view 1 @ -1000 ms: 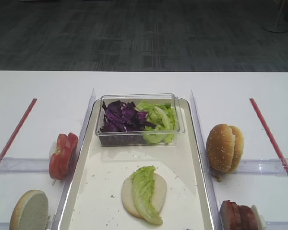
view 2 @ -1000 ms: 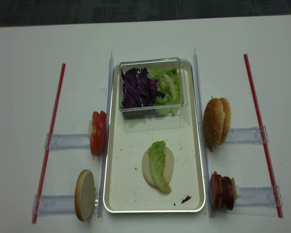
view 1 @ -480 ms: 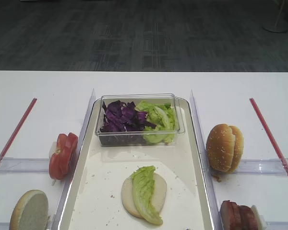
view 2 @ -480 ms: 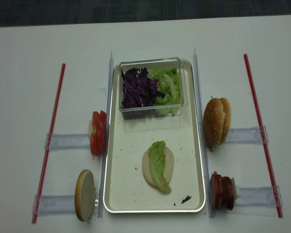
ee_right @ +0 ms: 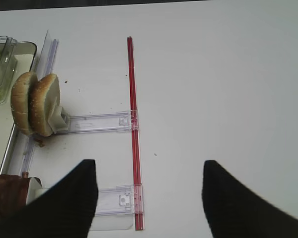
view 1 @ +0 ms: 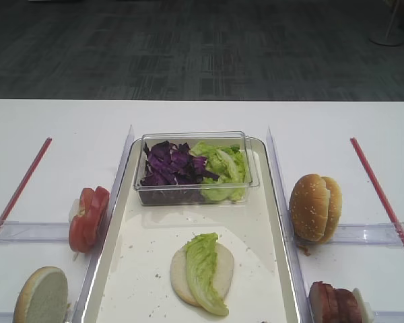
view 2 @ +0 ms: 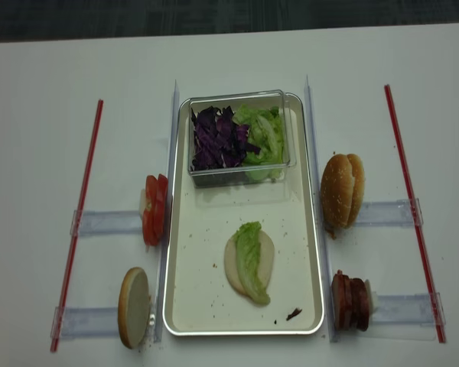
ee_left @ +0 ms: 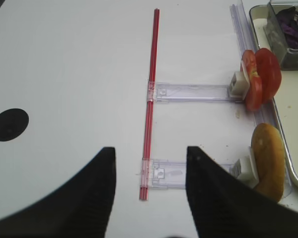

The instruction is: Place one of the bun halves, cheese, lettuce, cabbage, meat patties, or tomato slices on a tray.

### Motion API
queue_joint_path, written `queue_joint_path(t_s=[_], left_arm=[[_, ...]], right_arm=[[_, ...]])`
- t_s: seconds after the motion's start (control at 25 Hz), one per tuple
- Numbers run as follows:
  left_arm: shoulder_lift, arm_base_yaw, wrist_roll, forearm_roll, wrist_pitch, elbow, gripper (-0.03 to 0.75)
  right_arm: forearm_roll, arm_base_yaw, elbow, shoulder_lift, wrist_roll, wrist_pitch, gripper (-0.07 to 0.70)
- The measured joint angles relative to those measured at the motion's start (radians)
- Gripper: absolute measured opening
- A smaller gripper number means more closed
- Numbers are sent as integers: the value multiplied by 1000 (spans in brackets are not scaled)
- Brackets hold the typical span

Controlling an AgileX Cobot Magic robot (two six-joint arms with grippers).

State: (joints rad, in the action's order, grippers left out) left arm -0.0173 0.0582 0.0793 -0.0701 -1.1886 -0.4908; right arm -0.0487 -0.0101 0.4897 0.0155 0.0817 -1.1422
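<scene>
The right claw [ee_right: 148, 198] hangs wide and empty over bare bench [ee_right: 218, 74], fingers spread. The patties [ee_right: 7, 191] stand on edge just to its left, their stack running crosswise, closest of all to this arm; the buns [ee_right: 35, 104] lie further ahead. The left claw [ee_left: 150, 191] is also apart and empty. On the tray [view 2: 203, 306] a bun half [view 2: 266, 256] already carries lettuce [view 2: 250, 260], so a patty seems next.

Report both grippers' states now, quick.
Left gripper: open, holding nothing, above the white table.
Right gripper: open, holding nothing, near the reddish-brown meat patties.
</scene>
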Motion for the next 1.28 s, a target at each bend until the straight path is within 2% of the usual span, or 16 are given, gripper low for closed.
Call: queue_joint_path(t_s=[0.52,1.28], left_arm=[[0,0,0,0,0,0,302],[0,0,0,0,0,0,302]], right_arm=[[0,0,0,0,1,0,382],[0,0,0,0,1,0,378]])
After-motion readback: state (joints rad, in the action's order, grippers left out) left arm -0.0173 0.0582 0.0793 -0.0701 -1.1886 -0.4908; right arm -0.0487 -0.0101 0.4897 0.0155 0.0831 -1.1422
